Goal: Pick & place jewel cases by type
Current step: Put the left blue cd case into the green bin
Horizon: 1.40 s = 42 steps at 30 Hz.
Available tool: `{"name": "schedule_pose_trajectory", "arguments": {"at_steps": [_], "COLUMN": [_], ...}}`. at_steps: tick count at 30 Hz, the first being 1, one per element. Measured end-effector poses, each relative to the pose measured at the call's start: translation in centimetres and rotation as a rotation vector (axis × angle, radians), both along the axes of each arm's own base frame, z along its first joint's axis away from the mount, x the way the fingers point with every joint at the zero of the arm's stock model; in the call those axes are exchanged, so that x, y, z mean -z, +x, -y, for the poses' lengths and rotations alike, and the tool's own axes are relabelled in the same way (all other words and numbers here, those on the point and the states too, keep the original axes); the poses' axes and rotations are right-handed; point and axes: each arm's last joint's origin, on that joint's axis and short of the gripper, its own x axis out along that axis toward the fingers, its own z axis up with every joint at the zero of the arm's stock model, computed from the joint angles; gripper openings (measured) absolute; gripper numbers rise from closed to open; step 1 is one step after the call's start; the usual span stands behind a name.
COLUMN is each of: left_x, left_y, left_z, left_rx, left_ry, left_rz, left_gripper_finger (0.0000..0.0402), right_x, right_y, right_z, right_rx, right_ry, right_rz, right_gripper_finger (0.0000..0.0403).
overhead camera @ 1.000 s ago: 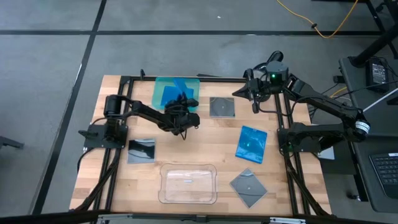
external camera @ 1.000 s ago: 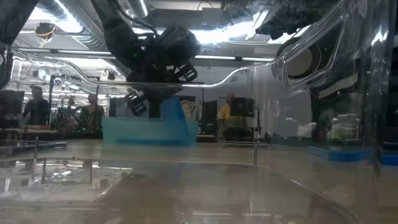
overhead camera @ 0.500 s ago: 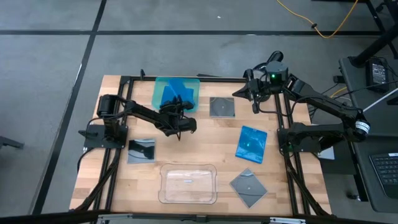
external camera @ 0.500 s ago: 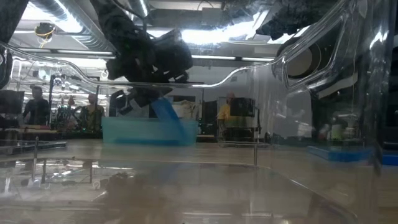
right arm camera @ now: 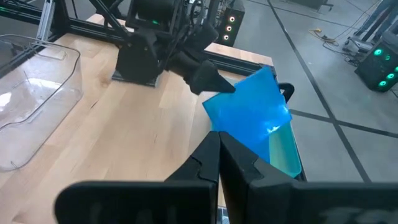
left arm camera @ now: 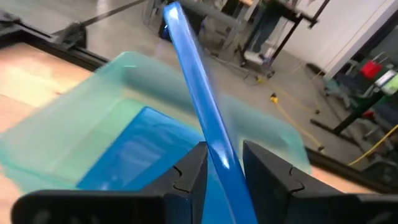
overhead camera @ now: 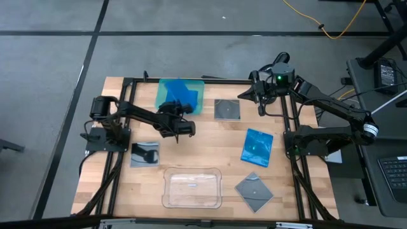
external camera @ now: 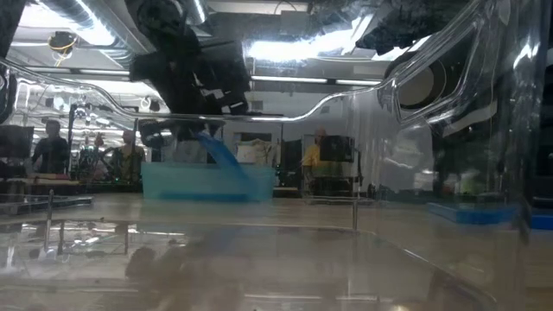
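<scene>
Now left end effector [left arm camera: 221,168] pinching blue jewel case [left arm camera: 198,87], tilted over teal tray [left arm camera: 93,124]

Three blue cases [overhead camera: 257,146], three grey [overhead camera: 226,109].

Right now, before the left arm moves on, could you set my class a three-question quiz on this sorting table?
1. True or false: the left gripper is clamping a dark grey case.
2. How many dark grey cases lie on the bare wood?
3. The held blue case leans over which tray? A: teal-green tray. B: clear tray.

Key: 1 false, it clamps a blue one; 2 three; 3 A.
</scene>
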Motion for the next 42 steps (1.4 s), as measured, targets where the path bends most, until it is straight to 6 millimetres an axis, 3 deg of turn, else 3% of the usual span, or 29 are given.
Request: {"name": "schedule_pose_trajectory", "arguments": {"at_steps": [14, 34, 42], "left_x": [-1.9, -1.4, -3.1], "left_y": [-1.8, -1.8, -0.5], "left_z": [1.3, 0.9, 0.8], "left_rx": [0.044, 0.038, 0.054], "left_ry": [-0.055, -0.17, -0.149], "left_rz": [-0.072, -0.079, -0.051], "left_gripper_finger": [0.0066, 0.0067, 0.0067], "right_x": [0.0, 0.1, 0.1], "right_y": [0.0, 0.0, 0.0], "right_z": [0.0, 0.0, 0.0], "right_rx": [-0.006, -0.006, -0.007], "right_ry": [-0.018, -0.009, -0.013], "right_rz": [0.0, -0.012, -0.012], "right_gripper_finger": [0.001, 0.001, 0.001]}}
